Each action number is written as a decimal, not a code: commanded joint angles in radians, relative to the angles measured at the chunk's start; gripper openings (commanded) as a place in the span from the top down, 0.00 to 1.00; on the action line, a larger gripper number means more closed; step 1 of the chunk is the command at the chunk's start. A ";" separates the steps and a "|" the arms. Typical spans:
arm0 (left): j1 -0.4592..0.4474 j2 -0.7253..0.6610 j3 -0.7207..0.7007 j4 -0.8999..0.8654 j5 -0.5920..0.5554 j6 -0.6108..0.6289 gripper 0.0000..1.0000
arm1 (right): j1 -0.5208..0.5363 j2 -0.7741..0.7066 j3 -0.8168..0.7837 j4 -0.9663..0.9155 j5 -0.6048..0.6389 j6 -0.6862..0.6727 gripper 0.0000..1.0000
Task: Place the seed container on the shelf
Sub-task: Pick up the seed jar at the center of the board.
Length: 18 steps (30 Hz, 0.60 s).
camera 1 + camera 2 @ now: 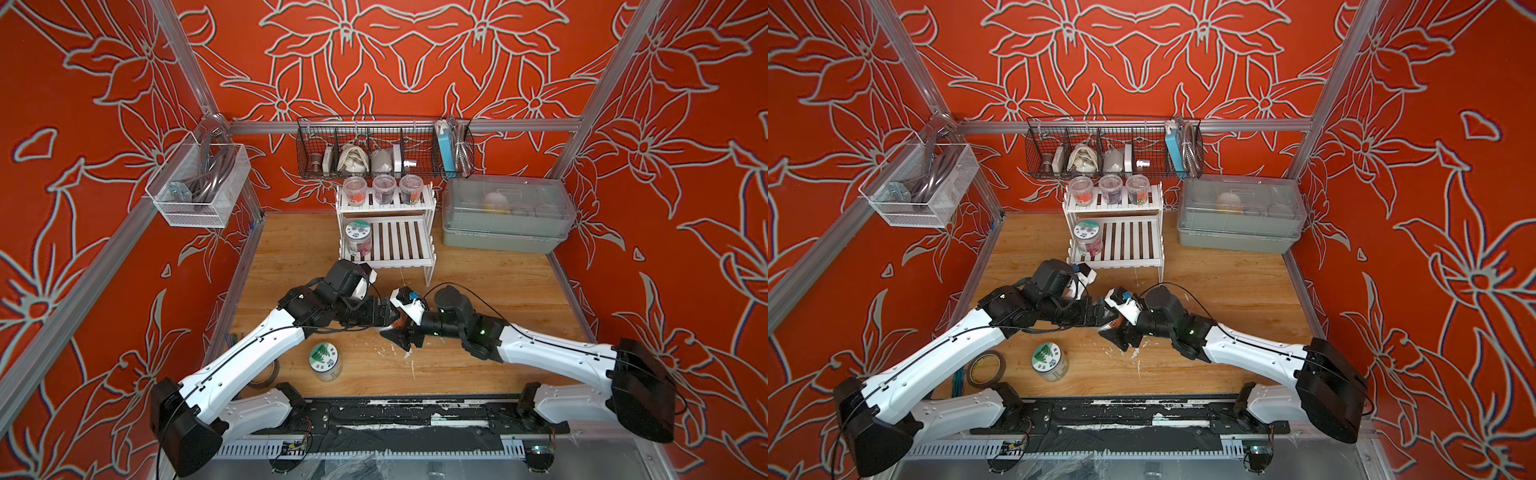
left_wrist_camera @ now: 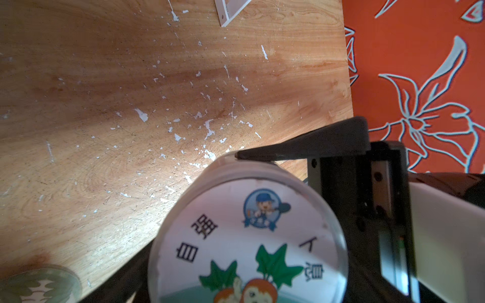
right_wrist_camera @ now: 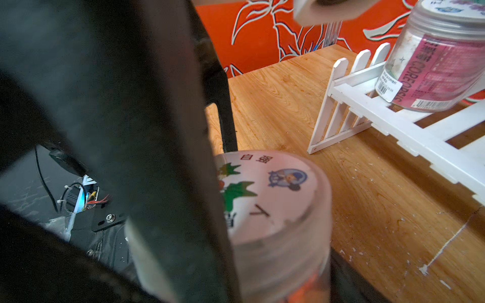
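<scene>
The seed container (image 2: 249, 236), a clear jar whose white lid carries a carrot picture, hangs above the table's middle where both grippers meet. In both top views the arms hide nearly all of it. My right gripper (image 3: 262, 249) is shut on the jar's body (image 3: 275, 189). My left gripper (image 2: 157, 228) is open, its fingers wide on either side of the jar and the upper fingertip (image 2: 252, 154) at the lid's rim. The white two-tier shelf (image 1: 399, 241) (image 1: 1129, 241) stands just behind the grippers. Its fence-like end (image 3: 338, 118) is close to the jar.
A pink-labelled jar (image 1: 358, 237) (image 3: 441, 65) stands on the shelf's lower tier and three cups (image 1: 384, 189) on the upper. A green-lidded jar (image 1: 326, 361) and a tape roll (image 1: 986, 368) lie front left. Grey lidded box (image 1: 505, 216) back right, black wire basket (image 1: 384, 149) on the wall.
</scene>
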 commanded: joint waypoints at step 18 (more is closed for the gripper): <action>0.192 -0.255 -0.012 -0.035 -0.082 0.034 0.01 | 0.005 -0.067 -0.027 0.061 0.116 -0.015 0.37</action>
